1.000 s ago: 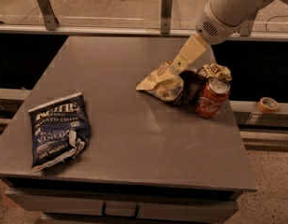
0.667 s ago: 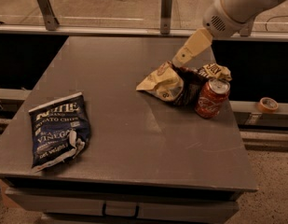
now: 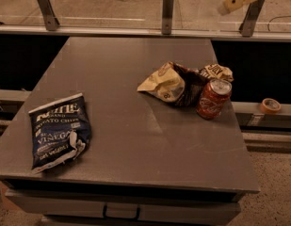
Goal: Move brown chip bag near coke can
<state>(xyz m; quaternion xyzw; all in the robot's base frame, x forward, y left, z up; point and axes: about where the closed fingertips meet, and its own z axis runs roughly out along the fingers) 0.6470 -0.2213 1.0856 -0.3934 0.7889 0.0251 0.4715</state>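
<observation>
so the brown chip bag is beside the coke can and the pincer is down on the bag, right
No. The brown chip bag is beside the coke can, but the pincer is not on the bag: the camera view shows it up at the top right, well clear of both.

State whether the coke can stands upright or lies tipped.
Upright: the coke can rests on its base, silver top up, beside the brown chip bag. The hand is at top right.

Grey table (image 3: 135,145) on speckled floor (image 3: 277,187), metal railing (image 3: 112,30) behind
</observation>
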